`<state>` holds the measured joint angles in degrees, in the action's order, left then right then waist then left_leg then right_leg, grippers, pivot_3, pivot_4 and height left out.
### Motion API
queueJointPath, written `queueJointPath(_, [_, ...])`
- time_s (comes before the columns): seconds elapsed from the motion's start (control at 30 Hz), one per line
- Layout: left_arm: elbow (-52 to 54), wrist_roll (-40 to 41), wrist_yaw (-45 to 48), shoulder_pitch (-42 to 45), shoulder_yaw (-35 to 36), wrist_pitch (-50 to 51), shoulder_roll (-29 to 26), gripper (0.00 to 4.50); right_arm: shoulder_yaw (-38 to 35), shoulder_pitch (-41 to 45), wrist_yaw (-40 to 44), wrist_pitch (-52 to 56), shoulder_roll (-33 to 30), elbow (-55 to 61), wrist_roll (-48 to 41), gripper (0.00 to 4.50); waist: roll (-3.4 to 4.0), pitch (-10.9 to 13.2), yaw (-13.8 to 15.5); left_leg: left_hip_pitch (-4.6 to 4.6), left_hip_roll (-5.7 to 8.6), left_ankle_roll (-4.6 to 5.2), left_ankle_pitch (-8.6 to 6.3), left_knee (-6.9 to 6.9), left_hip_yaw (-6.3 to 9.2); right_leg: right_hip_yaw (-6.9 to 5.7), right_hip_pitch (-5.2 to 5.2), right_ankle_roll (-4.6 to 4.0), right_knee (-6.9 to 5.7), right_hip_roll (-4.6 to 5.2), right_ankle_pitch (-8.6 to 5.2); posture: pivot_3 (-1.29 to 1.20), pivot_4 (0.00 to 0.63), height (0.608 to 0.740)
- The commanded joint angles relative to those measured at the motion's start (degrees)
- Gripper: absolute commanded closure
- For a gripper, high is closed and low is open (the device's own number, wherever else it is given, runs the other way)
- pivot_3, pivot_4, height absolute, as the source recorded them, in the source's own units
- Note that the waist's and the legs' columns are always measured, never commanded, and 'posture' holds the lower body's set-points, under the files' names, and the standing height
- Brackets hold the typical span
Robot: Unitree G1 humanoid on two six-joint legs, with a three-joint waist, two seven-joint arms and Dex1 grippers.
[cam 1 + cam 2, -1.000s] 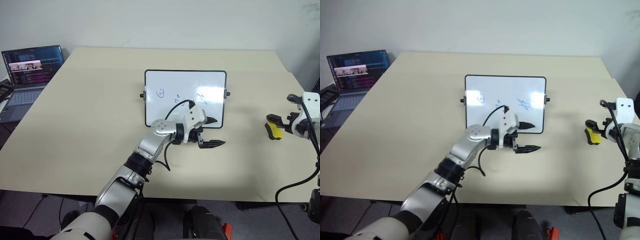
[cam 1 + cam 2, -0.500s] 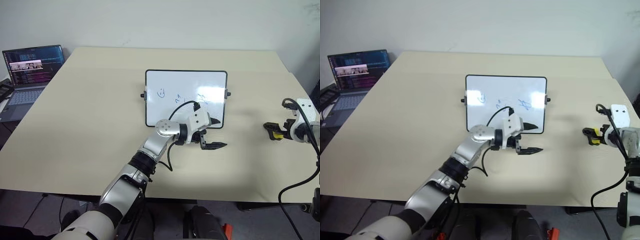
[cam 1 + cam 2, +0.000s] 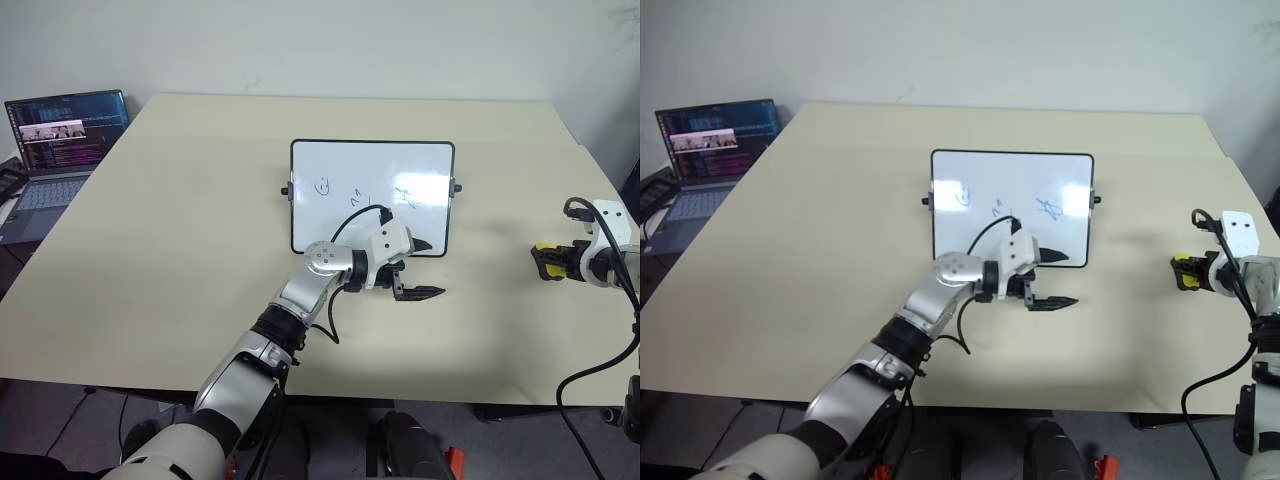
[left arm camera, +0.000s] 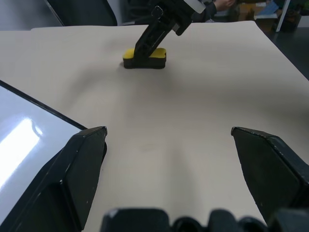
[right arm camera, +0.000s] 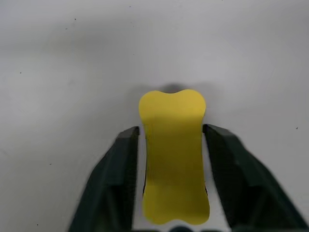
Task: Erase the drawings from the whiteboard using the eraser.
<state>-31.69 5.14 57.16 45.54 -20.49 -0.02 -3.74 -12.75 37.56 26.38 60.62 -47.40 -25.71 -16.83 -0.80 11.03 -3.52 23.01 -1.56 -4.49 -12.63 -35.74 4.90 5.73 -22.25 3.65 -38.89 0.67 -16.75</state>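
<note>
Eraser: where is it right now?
The eraser lies on the table's right side, between the right gripper's fingers, well right of the whiteboard.

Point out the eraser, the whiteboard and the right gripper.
eraser (image 5: 174, 159): right wrist view, yellow top face.
whiteboard (image 3: 340, 165): left eye view, bare white surface.
right gripper (image 3: 545, 262): left eye view, between fingertips.

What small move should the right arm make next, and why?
Probably lift the eraser off the table: the right gripper has its fingers against both its sides, and the three drawings on the whiteboard are not yet wiped.
</note>
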Motion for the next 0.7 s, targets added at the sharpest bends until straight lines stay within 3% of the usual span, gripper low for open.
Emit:
queueJointPath(0.03, [2.42,0.18,0.33,0.32,0.97,0.04,-0.08,0.00,-0.57,0.60,0.22,-0.31,-1.09,0.02,0.69,3.47,0.00,0.00,0.01,0.00,0.00,0.00,0.00,0.00,0.00,0.00,0.00,0.00,0.00,0.00,0.00,0.00,0.150,0.740])
queueJointPath(0.1, [2.51,0.17,0.30,0.27,1.02,0.12,-0.22,0.00,-0.48,0.38,0.21,-0.42,-0.93,-0.04,0.78,3.65,0.00,0.00,0.02,0.00,0.00,0.00,0.00,0.00,0.00,0.00,0.01,0.00,0.00,0.00,0.00,0.00,0.150,0.740])
queueJointPath(0.7, [2.33,-0.03,0.13,0.53,1.23,0.42,-0.30,0.00,-0.45,-2.22,-0.19,1.23,0.52,2.48,0.35,3.66,-0.01,0.00,0.15,-0.01,0.00,0.00,0.00,-0.02,0.02,-0.03,0.03,0.00,0.00,0.00,0.00,0.00,0.150,0.740])
